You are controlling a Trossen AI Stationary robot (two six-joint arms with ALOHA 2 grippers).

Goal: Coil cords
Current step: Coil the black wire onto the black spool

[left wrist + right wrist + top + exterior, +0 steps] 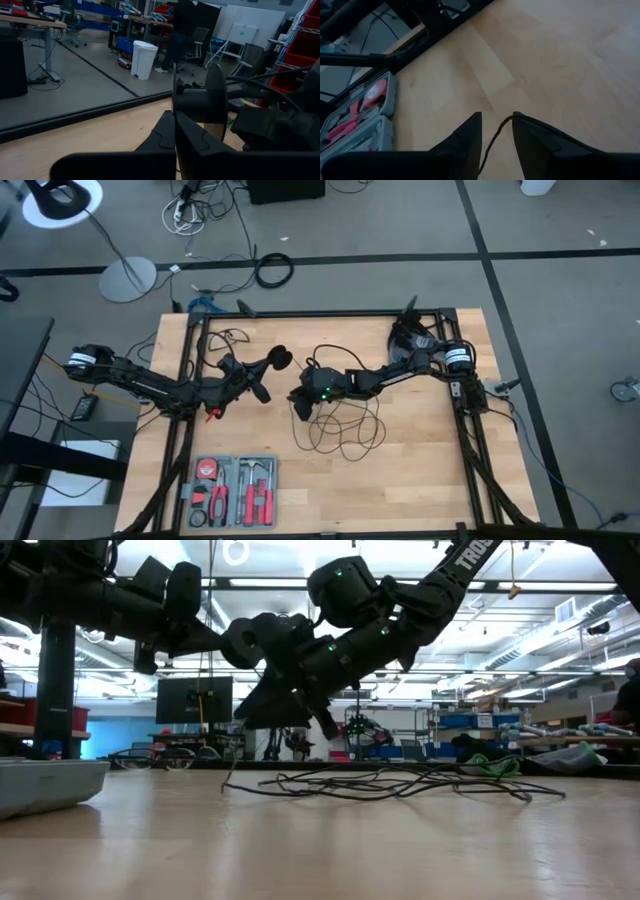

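From above, the thin black cord [345,425] lies in loose loops on the pale wooden table [420,470], just below the right gripper [300,402], while the left gripper [268,366] holds the cord's small round black puck [283,360] raised beside it. At table height, the loops [390,782] sprawl flat below the raised right arm. The left wrist view shows its fingers [192,137] pressed together on the puck [212,102], and the right wrist view shows its fingers [465,135] apart with a strand [492,145] running between them.

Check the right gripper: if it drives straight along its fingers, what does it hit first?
Likely the bare wooden table. The right gripper points down at it, fingers apart, with the thin black cord running between them. Depth to the wood is unclear.
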